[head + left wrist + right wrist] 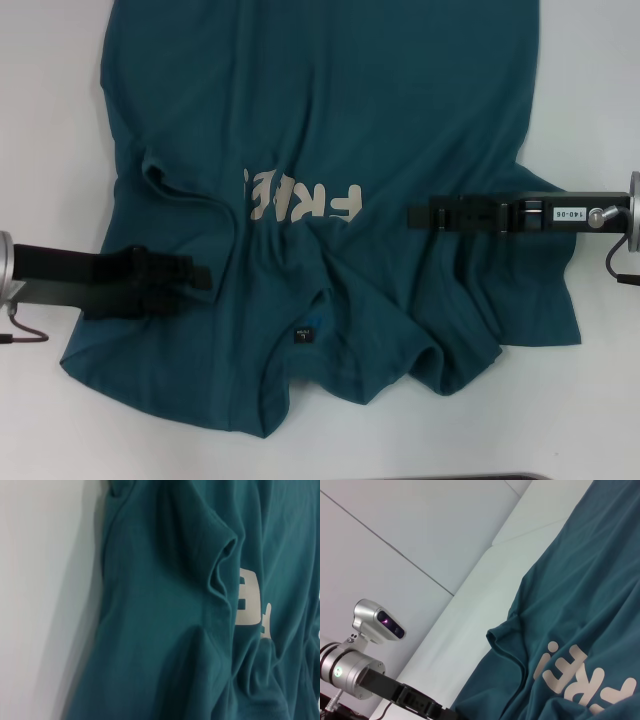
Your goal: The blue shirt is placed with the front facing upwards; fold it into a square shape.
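Shirt bunched at the chest, 2 grippers over it.
Your blue shirt (330,130) lies front-up on the white table (50,120), rumpled near the collar. Left gripper (195,275) and right gripper (415,215) hover over opposite sides, probably to flatten or fold; I cannot tell their finger states. No containers here.

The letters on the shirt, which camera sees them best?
The head view: the letters show as one row across the blue shirt, partly creased. The left wrist view catches only a piece beside a fold. The right wrist view shows several, cut off at the edge.
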Tool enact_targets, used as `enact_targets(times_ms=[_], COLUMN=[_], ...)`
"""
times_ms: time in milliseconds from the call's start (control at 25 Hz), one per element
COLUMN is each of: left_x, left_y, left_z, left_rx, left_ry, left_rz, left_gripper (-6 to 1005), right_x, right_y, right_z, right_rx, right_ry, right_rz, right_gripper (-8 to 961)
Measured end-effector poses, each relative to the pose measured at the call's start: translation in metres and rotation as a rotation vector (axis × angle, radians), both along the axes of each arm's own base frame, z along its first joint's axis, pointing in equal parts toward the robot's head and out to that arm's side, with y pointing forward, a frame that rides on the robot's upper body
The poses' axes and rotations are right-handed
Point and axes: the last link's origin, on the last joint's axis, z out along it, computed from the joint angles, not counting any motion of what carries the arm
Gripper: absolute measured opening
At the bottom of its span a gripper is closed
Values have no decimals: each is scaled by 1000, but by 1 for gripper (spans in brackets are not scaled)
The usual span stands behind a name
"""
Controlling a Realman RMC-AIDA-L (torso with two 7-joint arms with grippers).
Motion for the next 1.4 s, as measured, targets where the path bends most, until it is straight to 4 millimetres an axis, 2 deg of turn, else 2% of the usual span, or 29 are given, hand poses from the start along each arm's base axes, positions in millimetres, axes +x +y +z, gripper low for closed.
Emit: enact_targets(times_ms=[560, 840, 1040, 1240, 1400], left_x=[16, 32, 47, 32, 19], left_y=[11, 9, -5, -2, -5], left_z=[-2, -2, 3, 18, 15], left_rx=[17, 13, -64, -14, -43], left_ry=[-15, -123, -278, -235, -151], left_rz=[-52, -104, -184, -142, -109], left_gripper=[610, 599, 591, 584, 577], right_x=[0, 0, 0, -1, 0], right_y=[0, 0, 0, 1, 1], right_z=[0, 0, 0, 0, 0], right_rx=[-1, -1, -1, 0, 0], right_ry=[1, 1, 0, -1, -1], right_rz=[-1, 0, 0, 2, 2], right_gripper=[941, 941, 941, 942, 942])
